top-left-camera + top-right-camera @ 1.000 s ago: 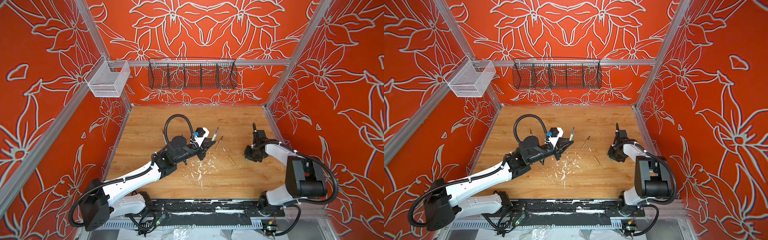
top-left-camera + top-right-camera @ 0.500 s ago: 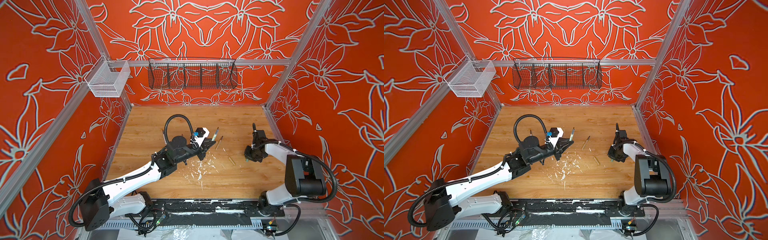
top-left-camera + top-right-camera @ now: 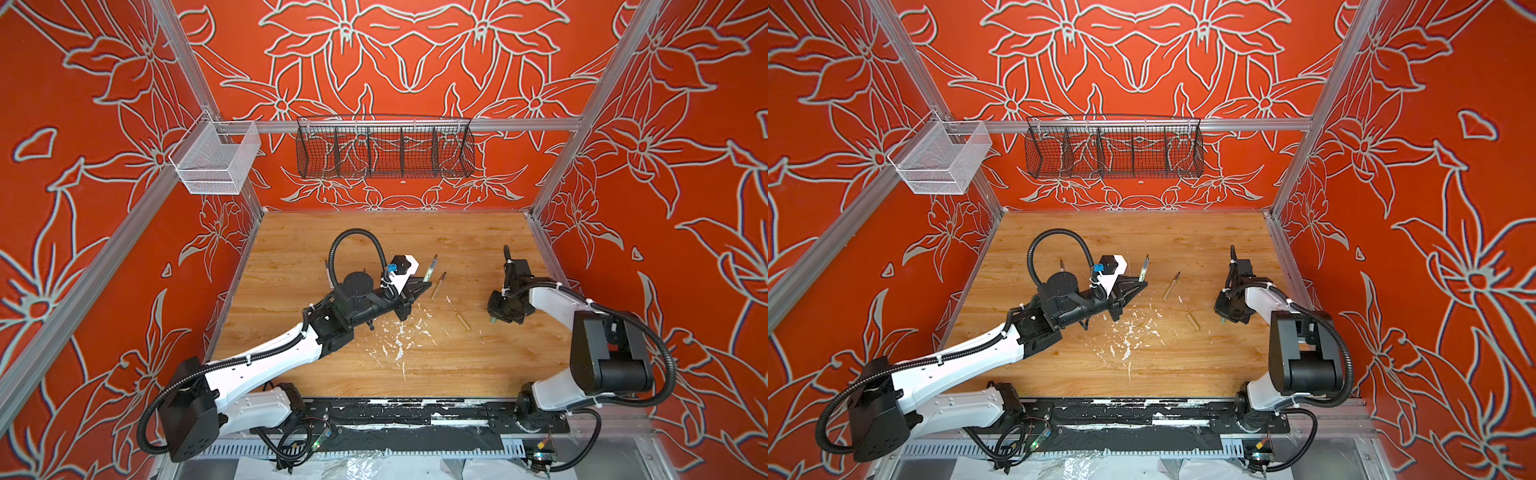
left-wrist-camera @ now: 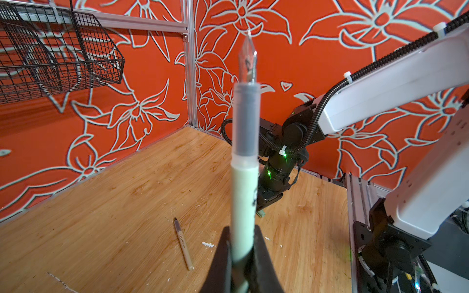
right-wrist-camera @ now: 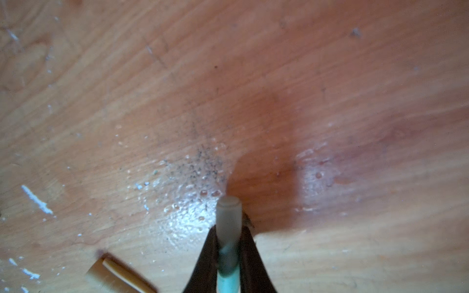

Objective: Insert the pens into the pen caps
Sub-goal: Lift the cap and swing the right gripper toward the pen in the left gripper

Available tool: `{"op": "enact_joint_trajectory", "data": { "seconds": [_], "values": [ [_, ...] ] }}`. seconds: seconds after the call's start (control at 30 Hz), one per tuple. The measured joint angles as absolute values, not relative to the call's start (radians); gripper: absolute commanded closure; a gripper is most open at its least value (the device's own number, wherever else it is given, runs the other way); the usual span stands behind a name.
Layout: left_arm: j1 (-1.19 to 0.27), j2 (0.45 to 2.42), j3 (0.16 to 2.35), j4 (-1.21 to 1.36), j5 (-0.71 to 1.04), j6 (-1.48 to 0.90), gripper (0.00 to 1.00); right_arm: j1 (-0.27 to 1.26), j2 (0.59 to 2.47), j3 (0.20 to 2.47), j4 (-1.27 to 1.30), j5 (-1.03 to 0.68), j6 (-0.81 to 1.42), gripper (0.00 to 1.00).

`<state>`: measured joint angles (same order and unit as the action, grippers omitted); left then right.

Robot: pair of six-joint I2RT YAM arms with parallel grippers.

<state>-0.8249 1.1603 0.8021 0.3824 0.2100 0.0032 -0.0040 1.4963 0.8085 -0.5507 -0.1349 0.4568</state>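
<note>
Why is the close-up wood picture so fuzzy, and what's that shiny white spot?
Right wrist view: everything is soft and smeary, even the cap. The shiny spot is light glaring off the table, and a dark shadow sits behind the cap. Left wrist view: the pen looks clear up close. Both top views: crisp, evenly lit.

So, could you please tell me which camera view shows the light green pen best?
The left wrist view: the light green pen fills the middle, barrel and nib close up, clamped in the left gripper. In both top views it is a tiny sliver. The right wrist view does not show it.
</note>
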Motion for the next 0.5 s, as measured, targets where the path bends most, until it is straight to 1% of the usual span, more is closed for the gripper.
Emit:
{"op": "enact_joint_trajectory", "data": {
  "seconds": [0.23, 0.5],
  "values": [
    [-0.825, 1.160, 0.802, 0.382, 0.204, 0.007, 1.00, 0.022, 1.393, 0.842, -0.563, -0.144, 0.449, 0.88],
    [-0.825, 1.161, 0.802, 0.382, 0.188, 0.022, 1.00, 0.137, 1.259, 0.912, -0.555, -0.159, 0.429, 0.88]
  ]
}}
